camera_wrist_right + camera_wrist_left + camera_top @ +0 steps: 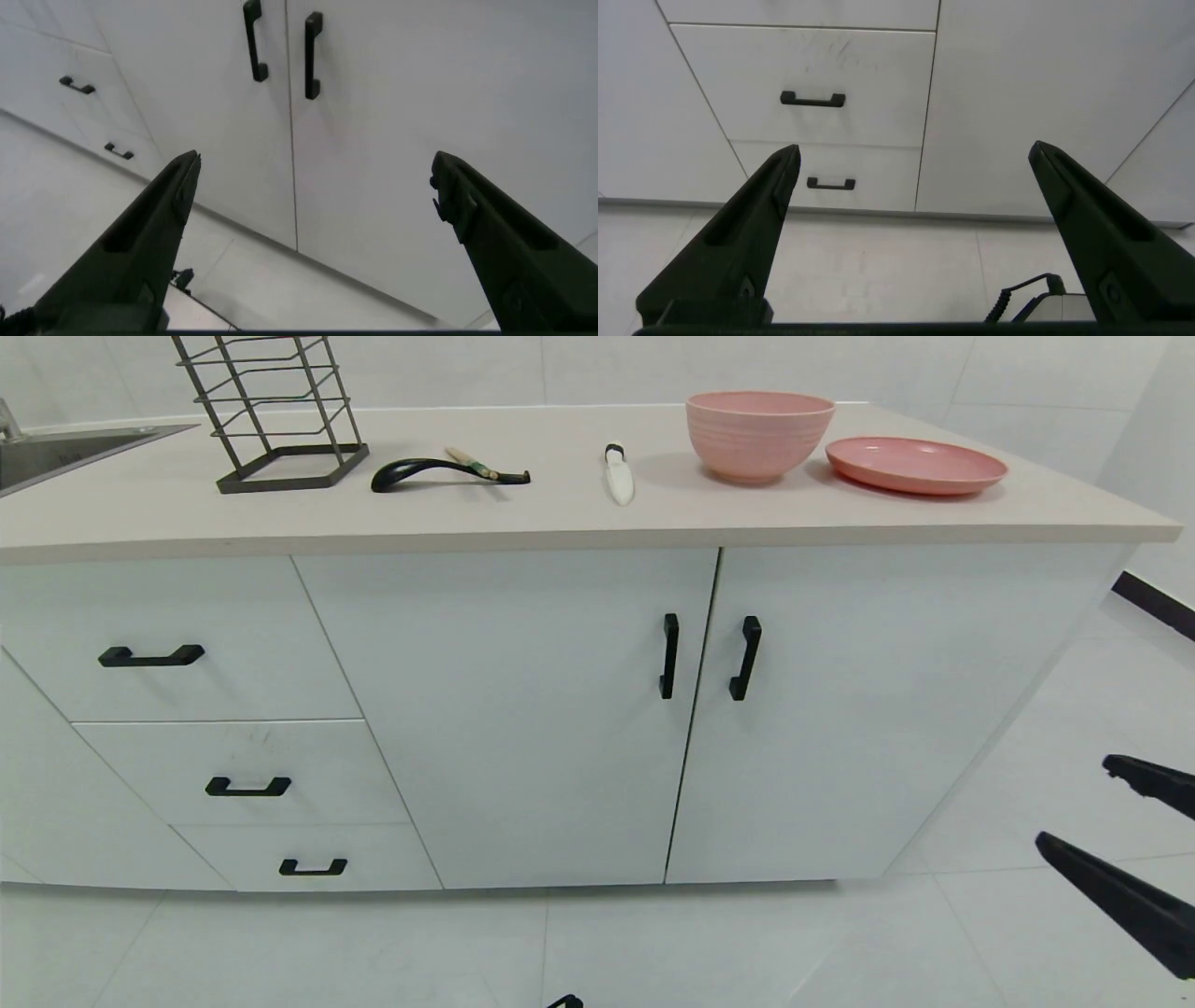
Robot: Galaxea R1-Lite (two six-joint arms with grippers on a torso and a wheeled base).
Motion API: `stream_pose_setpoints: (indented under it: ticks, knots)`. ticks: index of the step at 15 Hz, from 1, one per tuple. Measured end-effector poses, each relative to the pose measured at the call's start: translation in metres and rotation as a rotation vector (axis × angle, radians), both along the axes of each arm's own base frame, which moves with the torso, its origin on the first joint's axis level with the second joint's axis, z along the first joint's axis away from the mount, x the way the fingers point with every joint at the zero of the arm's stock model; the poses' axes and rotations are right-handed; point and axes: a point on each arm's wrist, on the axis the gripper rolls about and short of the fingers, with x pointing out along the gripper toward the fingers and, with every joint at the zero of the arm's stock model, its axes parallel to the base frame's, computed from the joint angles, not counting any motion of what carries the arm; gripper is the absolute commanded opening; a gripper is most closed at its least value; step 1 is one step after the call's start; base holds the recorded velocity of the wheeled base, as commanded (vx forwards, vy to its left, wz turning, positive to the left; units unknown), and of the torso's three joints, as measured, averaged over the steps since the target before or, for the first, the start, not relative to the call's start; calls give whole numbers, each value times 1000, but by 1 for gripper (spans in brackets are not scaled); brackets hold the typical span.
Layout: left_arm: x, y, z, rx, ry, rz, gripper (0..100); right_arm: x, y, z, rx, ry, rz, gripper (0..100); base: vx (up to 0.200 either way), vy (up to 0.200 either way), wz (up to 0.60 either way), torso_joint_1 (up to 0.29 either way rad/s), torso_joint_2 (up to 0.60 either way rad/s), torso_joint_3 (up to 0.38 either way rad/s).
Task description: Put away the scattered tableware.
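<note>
Left gripper [913,149] and right gripper [1074,803], both wide and empty, should (a judgement) rise squarely toward the pink bowl [758,434], upper right.

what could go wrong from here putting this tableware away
The chopsticks lie across the black spoon; lifting one may drag the other.
The plate sits close beside the bowl near the counter's end; a clumsy grasp could knock either.
The left gripper and right gripper hang low before the cabinet; rising may clip the counter edge.
</note>
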Motion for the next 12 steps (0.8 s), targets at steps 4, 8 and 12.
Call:
stream_pose_setpoints:
  ticks: [4,8,12]
  knots:
    - [0,0,0,1,0,1,100,24,7,-5,-20,44,63,100,0,0,0,0,0,0]
    - [0,0,0,1,0,0,100,56,19,-8,-24,-6,141,100,0,0,0,0,0,0]
    - [0,0,0,0,0,0,100,86,31,-23,-45,-32,229,100,0,0,0,0,0,0]
